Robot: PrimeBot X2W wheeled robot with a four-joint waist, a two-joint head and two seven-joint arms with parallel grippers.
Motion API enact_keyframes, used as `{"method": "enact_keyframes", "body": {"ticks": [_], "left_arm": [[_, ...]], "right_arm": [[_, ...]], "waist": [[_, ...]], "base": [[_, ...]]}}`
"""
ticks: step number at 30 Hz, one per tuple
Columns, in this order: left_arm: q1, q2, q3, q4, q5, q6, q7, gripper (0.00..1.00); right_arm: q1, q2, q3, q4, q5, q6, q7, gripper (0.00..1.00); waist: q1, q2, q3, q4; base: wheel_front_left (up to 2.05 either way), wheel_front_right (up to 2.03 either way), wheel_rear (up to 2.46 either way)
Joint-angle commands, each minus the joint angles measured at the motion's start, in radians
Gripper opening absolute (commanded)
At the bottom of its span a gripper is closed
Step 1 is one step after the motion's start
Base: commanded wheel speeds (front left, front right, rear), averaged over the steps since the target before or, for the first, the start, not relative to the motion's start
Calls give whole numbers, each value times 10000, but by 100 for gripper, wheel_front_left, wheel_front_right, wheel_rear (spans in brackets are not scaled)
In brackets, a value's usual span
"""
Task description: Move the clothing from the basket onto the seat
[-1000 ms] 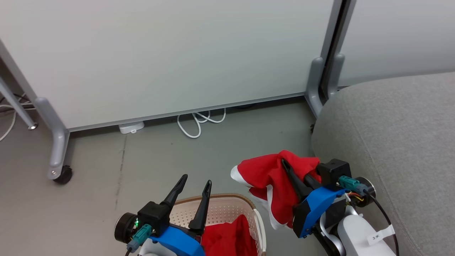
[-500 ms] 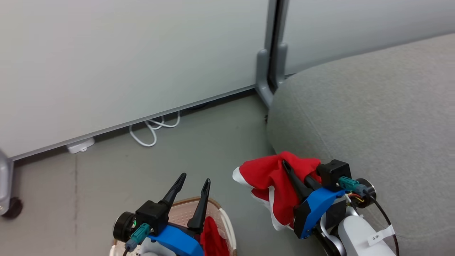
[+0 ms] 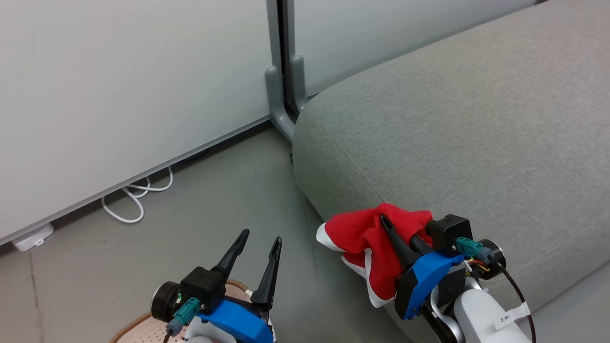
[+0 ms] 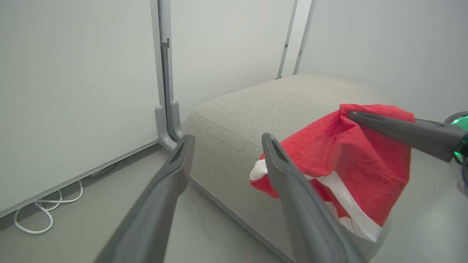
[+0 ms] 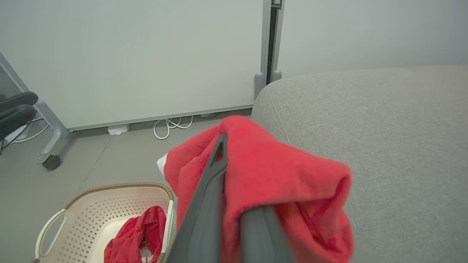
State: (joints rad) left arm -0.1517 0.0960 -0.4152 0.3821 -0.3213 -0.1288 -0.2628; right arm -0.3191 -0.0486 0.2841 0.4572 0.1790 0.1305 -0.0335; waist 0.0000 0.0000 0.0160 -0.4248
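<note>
Red clothing (image 3: 352, 233) clamped tight in right hand (image 3: 383, 220).

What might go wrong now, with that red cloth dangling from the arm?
1. The red garment hangs from the shut right tool at the grey seat's edge, partly over the floor; released too soon, it may slide off.
2. Its loose white hem droops beside the seat's side and could snag there.
3. A second red garment lies in the basket, so the job is only half done.
</note>
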Motion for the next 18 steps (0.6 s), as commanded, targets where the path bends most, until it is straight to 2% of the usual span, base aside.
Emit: {"method": "enact_keyframes", "body": {"ticks": [1, 9, 18], "left_arm": [[-99, 28, 16, -20, 44, -22, -31, 100], [-102, 42, -48, 2, 42, -22, -31, 100], [-202, 120, -121, -18, 62, -22, -29, 100]], "right_arm": [[47, -33, -1, -7, 4, 5, -37, 0], [147, -33, -76, -92, 20, 5, -49, 0], [-210, -33, -301, -130, 0, 5, 26, 0]], "waist": [[0, 0, -25, -188], [0, 0, -21, -364], [0, 0, 191, -177]], "base": [[0, 0, 0], [0, 0, 0], [0, 0, 0]]}}
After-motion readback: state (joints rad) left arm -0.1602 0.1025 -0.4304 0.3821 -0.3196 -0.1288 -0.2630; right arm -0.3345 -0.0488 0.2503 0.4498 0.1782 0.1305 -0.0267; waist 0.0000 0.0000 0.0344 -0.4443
